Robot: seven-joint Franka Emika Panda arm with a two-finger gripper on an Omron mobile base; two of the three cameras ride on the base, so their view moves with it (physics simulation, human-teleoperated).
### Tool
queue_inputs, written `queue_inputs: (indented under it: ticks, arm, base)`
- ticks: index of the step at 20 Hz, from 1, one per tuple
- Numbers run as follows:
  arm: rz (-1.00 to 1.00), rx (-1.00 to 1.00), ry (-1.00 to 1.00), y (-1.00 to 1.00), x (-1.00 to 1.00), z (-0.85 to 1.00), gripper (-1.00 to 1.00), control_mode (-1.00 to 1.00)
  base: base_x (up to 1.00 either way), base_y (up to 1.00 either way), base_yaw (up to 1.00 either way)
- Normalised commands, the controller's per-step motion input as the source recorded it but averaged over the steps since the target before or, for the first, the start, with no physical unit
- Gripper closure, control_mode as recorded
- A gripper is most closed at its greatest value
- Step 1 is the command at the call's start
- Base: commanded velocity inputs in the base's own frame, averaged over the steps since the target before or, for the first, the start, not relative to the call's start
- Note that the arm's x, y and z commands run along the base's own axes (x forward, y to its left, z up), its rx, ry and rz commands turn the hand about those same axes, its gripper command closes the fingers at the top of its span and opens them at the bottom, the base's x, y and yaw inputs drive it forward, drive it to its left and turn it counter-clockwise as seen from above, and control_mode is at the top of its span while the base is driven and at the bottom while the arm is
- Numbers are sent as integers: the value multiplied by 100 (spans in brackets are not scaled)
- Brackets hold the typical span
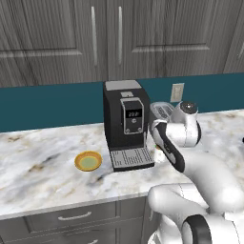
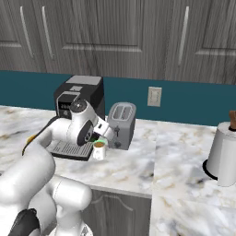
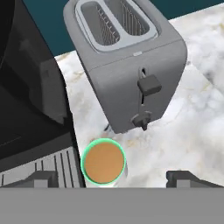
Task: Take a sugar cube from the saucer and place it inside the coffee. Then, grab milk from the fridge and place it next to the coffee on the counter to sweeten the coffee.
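The coffee (image 3: 103, 162), a white cup with a green rim and brown liquid, stands on the marble counter (image 3: 188, 127) between the coffee machine's drip tray and the toaster. My gripper (image 3: 113, 177) hangs just above it, open, one fingertip on each side and nothing between them. From the right base view the coffee (image 2: 99, 149) sits right under my hand. The yellow-rimmed saucer (image 1: 88, 160) lies on the counter (image 1: 38, 176) left of the machine, and its pale centre looks bare. The sugar cube is hidden; the brown surface shows no cube. Milk and fridge are out of view.
A black coffee machine (image 1: 126, 124) stands at the back of the counter with a silver toaster (image 2: 120, 125) just to its right. A white paper towel roll (image 2: 223, 159) stands far right. Dark cabinets hang above, and grey drawers (image 1: 74, 218) sit below the counter edge.
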Motion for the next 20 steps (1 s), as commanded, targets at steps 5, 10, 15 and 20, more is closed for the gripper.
queue_inputs:
  ticks: [5, 10, 15, 20]
  arm:
    - [0, 0, 0, 1, -80, 85, -100, -100]
    - [0, 0, -3, 0, -33, 46, -100, -100]
    - [0, 0, -1, 0, 0, 0, -100, -100]
    - [0, 0, 0, 0, -2, 0, -100, -100]
  base:
    - [0, 0, 0]
    - [0, 0, 0]
    - [0, 0, 0]
    - [0, 0, 0]
